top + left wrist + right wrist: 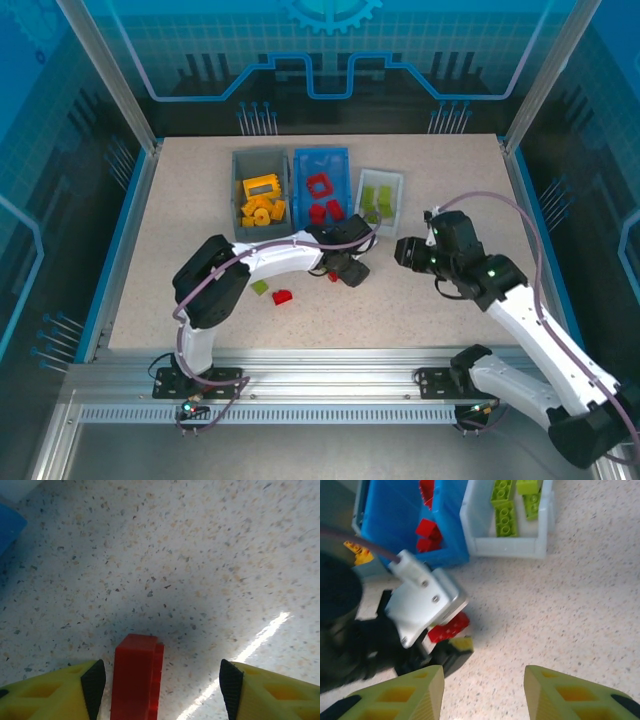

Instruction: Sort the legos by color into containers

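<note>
Left gripper (162, 689): jaws apart, straddling a red brick (135, 680) that is lying closer to one finger, likely lining up a pick for the blue bin (400, 525) beyond it. Right gripper (484, 692): jaws apart, empty, hovering short of the white tray (505, 546) with its green bricks (504, 515), likely waiting clear.

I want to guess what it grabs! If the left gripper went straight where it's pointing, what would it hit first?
Probably the red lego brick, which stands between the open jaws of the left gripper. Just past it lies the speckled table, though depth is hard to judge.
</note>
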Tool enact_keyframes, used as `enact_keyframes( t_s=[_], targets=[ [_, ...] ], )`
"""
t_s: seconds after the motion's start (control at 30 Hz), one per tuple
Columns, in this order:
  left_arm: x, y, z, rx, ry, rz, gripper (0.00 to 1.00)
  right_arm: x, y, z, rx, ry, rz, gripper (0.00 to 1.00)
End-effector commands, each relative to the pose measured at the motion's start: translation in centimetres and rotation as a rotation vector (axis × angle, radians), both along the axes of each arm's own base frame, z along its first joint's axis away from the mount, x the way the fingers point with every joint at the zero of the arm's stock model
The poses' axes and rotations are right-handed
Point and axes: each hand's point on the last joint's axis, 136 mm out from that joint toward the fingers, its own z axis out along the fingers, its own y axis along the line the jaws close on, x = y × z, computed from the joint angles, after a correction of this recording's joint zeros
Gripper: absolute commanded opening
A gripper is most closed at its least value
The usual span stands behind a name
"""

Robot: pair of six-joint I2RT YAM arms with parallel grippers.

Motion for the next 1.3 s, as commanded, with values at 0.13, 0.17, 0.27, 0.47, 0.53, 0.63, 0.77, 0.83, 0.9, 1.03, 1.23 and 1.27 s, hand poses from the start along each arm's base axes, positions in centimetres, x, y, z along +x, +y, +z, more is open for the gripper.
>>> enact_keyframes(
  t_s=[0.13,0.17,0.27,0.47,0.53,0.63,0.77,0.83,0.9,1.03,1.23,1.27],
  targets=[
    [0.7,0.1,-1.5,0.054,-0.022,-0.004,0.57,-2.0,1.6,-0.8,0.050,0.047,0.051,0.46],
    [0.7,0.1,-1.6,0.055,-0.019,-0.003,0.53,-2.0,1.6,-0.9,0.047,0.049,0.051,0.46],
    [0.6,0.0,-1.0,0.034,-0.038,0.003,0.31,-1.7,2.1,-0.5,0.045,0.040,0.058,0.46],
    [1.5,0.3,5.1,-0.074,-0.122,0.085,0.24,-1.3,3.3,0.3,0.059,0.005,0.119,0.45],
    [2.5,1.2,7.7,-0.114,-0.142,0.144,0.24,-1.3,4.6,1.2,0.084,-0.042,0.184,0.45],
    [4.8,3.3,10.9,-0.191,-0.145,0.246,0.24,-1.8,8.1,3.2,0.155,-0.147,0.357,0.45],
    [8.4,5.8,13.3,-0.256,-0.164,0.346,0.24,-1.7,10.9,3.4,0.096,-0.209,0.444,0.47],
    [10.2,6.6,13.9,-0.272,-0.177,0.383,0.24,-0.9,12.1,5.0,0.107,-0.248,0.450,0.47],
    [12.4,7.2,14.2,-0.309,-0.187,0.424,0.24,-0.2,12.8,5.3,0.106,-0.256,0.442,0.46],
    [16.5,8.4,13.7,-0.331,-0.206,0.492,0.23,1.0,13.5,5.7,0.110,-0.273,0.418,0.46],
    [21.3,8.8,10.9,-0.321,-0.199,0.552,0.23,2.0,14.0,5.2,0.109,-0.262,0.388,0.45],
    [22.0,8.6,10.6,-0.346,-0.191,0.568,0.23,2.1,14.0,5.1,0.109,-0.258,0.385,0.45]
  ],
)
